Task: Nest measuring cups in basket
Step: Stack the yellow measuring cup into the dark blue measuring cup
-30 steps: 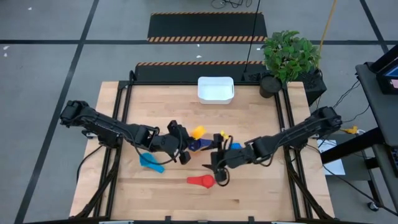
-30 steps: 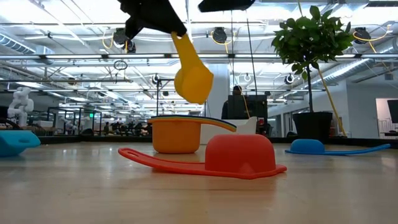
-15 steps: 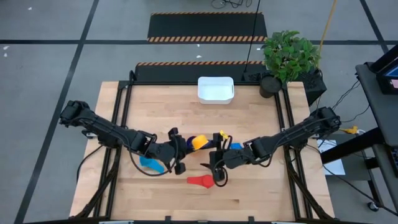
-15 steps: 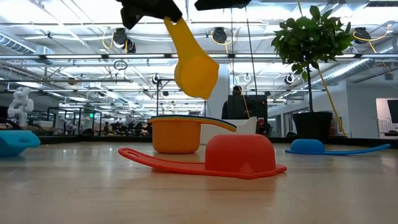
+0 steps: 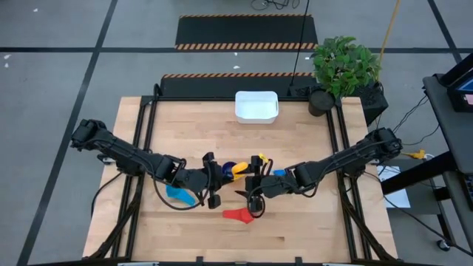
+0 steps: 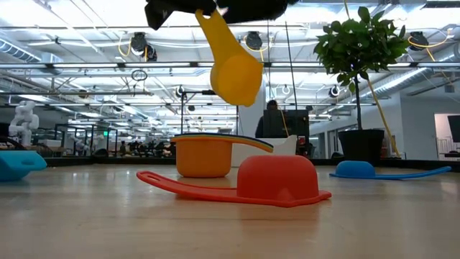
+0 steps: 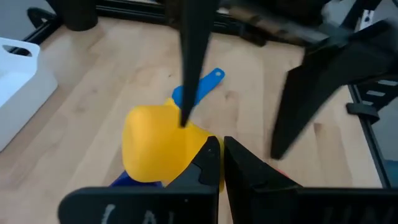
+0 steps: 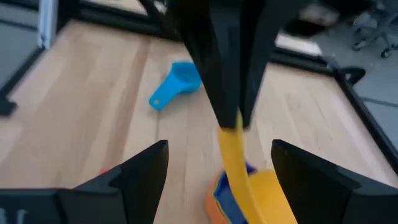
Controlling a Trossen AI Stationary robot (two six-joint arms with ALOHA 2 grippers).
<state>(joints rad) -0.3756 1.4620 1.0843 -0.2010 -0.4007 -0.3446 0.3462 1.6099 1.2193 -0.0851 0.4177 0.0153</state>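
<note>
Having shifted rightward, the yellow cup [image 6: 236, 72] is being held aloft by its handle in the clamped left gripper [image 5: 213, 177], toward the wide-open, empty right gripper [image 5: 253, 193].

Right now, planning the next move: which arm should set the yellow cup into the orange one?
Right. The left gripper grips the yellow cup by its handle above the orange cup; the right gripper is open, empty, ready to take it over.
</note>
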